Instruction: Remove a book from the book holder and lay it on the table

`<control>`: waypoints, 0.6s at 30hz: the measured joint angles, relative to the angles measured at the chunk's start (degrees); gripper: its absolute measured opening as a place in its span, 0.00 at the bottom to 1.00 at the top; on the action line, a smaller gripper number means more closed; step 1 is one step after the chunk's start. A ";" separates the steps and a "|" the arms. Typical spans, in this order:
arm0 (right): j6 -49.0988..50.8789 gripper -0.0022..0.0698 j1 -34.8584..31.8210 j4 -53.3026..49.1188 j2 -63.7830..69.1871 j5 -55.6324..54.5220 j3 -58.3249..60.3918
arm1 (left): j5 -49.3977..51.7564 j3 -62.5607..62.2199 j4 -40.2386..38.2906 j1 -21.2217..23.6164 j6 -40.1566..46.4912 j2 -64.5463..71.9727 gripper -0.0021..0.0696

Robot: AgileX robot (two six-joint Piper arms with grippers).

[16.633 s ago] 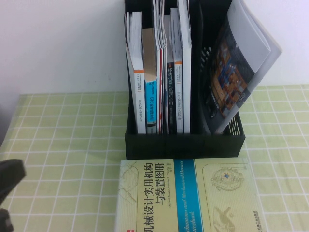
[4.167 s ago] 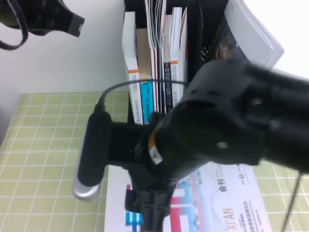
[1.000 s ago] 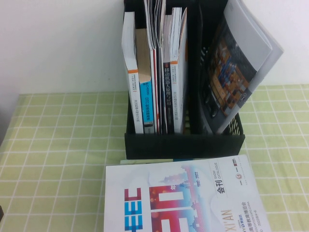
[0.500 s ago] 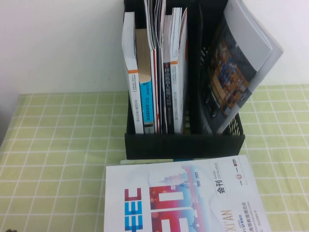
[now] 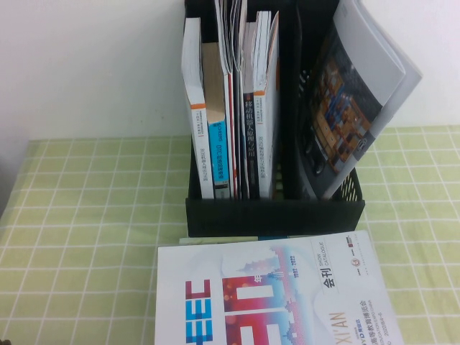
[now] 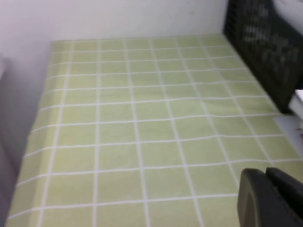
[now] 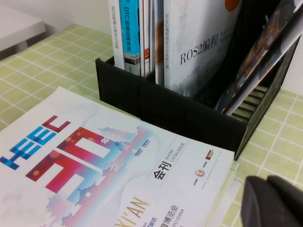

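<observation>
1. The book (image 5: 269, 295) lies flat on the table (image 5: 93, 215), front cover up, just in front of the low front wall of the book holder (image 5: 273, 215). It is free of both tools.
2. The right tool (image 7: 274, 201) shows only in the right wrist view, as dark blurred fingers above the green cloth off the book's corner nearest the holder, near it but not touching. Its fingers lie close together with only a thin seam between them, and they hold nothing.
3. The left tool (image 6: 270, 198) shows only in the left wrist view, over bare cloth well to the left of the holder and apart from the book. Its fingers too sit almost together, with nothing between them.
4. The book is large, thin and glossy, with a white cover carrying blocky blue and red letters, a pale skyline print and "XI'AN".
5. A pale yellow-green edge (image 5: 208, 241) peeks out under the book's far side.
6. The holder is black plastic with perforated sides. Upright books (image 5: 230, 108) stand in its left part, and a grey magazine (image 5: 359, 93) with a colourful photo leans in the right compartment.
7. The table cloth is light green with a white grid.
8. The book's long axis runs left to right along the holder's front, and its lettering runs across that axis.
</observation>
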 joint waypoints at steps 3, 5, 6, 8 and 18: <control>0.00 0.03 0.00 0.00 0.00 0.00 0.00 | 0.00 0.00 -0.10 3.47 0.00 0.00 0.03; 0.09 0.03 0.00 0.00 0.00 0.00 0.00 | 0.00 0.00 -0.10 5.38 0.00 0.00 0.03; 0.09 0.03 0.00 0.00 0.00 0.00 0.00 | 0.10 0.00 -0.12 6.06 0.00 0.00 0.03; 0.09 0.03 -0.92 0.00 -0.47 -0.36 0.00 | 0.09 0.00 -0.23 6.85 0.00 0.00 0.03; 0.09 0.03 -27.38 0.00 -4.66 -5.57 0.00 | 0.09 0.00 -0.23 7.35 0.00 0.00 0.03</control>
